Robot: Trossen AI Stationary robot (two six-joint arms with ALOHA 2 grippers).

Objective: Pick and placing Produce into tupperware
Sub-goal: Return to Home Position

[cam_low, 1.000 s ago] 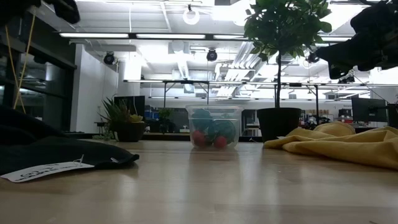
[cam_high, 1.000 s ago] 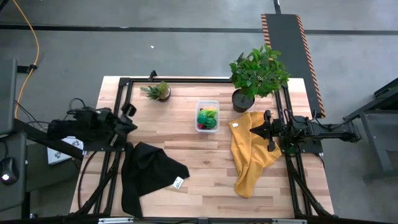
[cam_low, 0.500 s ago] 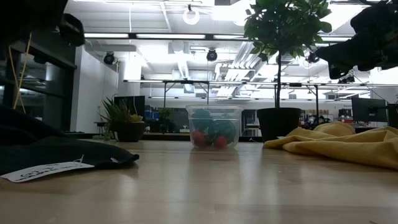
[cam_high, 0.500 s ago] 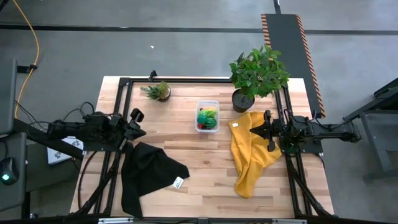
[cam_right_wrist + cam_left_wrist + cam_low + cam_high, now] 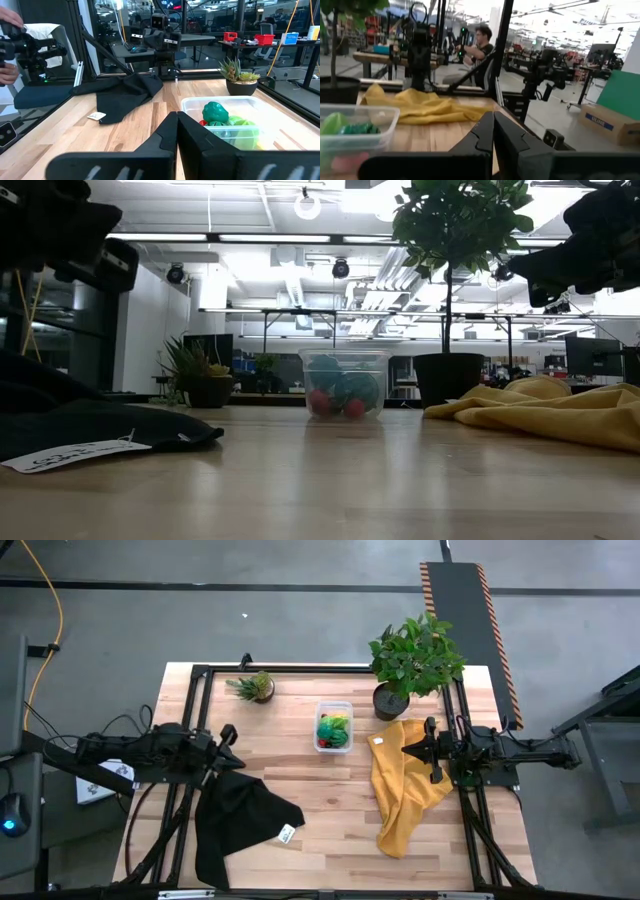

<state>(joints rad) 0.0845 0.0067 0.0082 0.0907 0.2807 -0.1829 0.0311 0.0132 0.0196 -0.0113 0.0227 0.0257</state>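
The clear tupperware (image 5: 333,706) stands on the wooden table at the far middle. The produce (image 5: 333,728) lies inside it: green, yellow and red pieces, also seen through its wall (image 5: 344,394). My left gripper (image 5: 229,735) hangs shut above the table's left side, over the black cloth's far edge and pointing level toward the tupperware (image 5: 355,131). My right gripper (image 5: 405,750) hangs shut over the yellow cloth at the right, pointing level toward the tupperware (image 5: 227,120). Both sets of fingers (image 5: 493,120) (image 5: 177,119) hold nothing.
A black cloth (image 5: 240,820) with a white tag lies at the near left, and a yellow cloth (image 5: 405,790) at the right. A small potted plant (image 5: 255,687) and a large one (image 5: 415,660) stand at the far edge. A person (image 5: 481,45) sits beyond the table.
My left gripper has come down and a little toward the table's middle, levelling out as it went, and it stays shut. In the low view it has sunk into sight at the upper left. The right arm, the tupperware and the produce have kept still.
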